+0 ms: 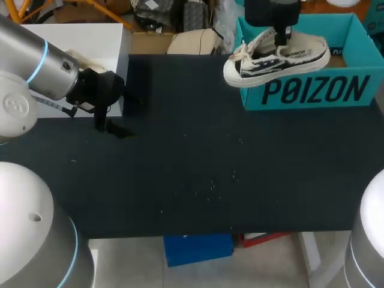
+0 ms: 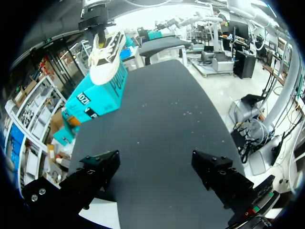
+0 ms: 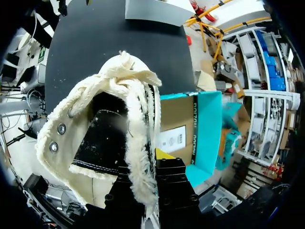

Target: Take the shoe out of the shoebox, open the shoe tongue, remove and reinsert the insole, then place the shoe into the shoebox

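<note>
Shoe (image 1: 277, 59): one, in the air, not touching anything but the right gripper.

By size:
- One black table (image 1: 210, 174), with small pale specks scattered mid-surface.
- Two arms. The left arm (image 1: 36, 66) comes in from the left, the right arm (image 1: 273, 12) from the far side above the box.
- One teal shoebox (image 1: 312, 91), open-topped, at the far right of the table with its cardboard inside showing.
- One white box (image 1: 72, 36) at the far left corner.
- The shoe is a cream low-top with black patches, frayed edges, cream laces and a white sole. It hangs over the shoebox's front-left corner, with the toe out past the box over the table and tipped slightly down. The right wrist view shows a dark inside and two metal eyelets on the side.
- Right gripper (image 1: 281, 37): fingers pinch the shoe's frayed collar from both sides, one inside and one outside, and carry it.
- Left gripper (image 2: 156, 164): fingers spread wide with nothing between them. It is well above the table, just beside the white box and well apart from the shoe.
</note>
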Action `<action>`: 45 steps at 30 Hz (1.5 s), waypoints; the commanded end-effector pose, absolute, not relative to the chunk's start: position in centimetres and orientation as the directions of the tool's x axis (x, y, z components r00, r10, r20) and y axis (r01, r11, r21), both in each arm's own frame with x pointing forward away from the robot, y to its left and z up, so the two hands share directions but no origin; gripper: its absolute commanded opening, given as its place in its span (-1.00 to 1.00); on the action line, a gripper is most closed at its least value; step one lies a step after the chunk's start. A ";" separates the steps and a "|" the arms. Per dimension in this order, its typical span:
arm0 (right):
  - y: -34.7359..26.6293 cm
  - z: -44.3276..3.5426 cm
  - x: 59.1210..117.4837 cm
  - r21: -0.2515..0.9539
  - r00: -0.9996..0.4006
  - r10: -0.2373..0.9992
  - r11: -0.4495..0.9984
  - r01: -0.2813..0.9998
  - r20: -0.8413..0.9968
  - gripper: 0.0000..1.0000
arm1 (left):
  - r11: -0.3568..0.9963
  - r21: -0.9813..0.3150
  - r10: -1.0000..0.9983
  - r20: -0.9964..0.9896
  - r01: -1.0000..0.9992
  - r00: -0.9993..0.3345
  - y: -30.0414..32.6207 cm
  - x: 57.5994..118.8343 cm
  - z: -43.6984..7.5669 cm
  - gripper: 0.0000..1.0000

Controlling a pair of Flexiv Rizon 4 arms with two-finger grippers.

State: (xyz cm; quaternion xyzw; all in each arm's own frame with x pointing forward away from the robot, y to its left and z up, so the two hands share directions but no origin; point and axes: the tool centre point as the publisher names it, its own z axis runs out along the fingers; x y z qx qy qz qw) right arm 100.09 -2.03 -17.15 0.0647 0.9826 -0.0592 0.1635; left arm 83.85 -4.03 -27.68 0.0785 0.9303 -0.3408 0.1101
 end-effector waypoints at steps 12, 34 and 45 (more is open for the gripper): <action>-11.2 -17.6 110.1 0.067 -0.957 0.079 0.996 0.063 -0.278 -1.00 | 0.756 -0.616 0.069 -0.262 0.222 -0.963 -4.1 83.8 -27.8 1.00; -13.2 -24.8 114.3 0.118 -0.971 0.129 0.987 0.106 -0.203 -1.00 | 0.756 -0.616 0.069 -0.262 0.222 -0.963 -4.1 83.8 -27.8 1.00; -13.6 -29.8 114.6 0.165 -0.980 0.139 0.980 0.115 -0.145 -1.00 | 0.756 -0.616 0.069 -0.262 0.222 -0.963 -4.1 83.8 -27.8 1.00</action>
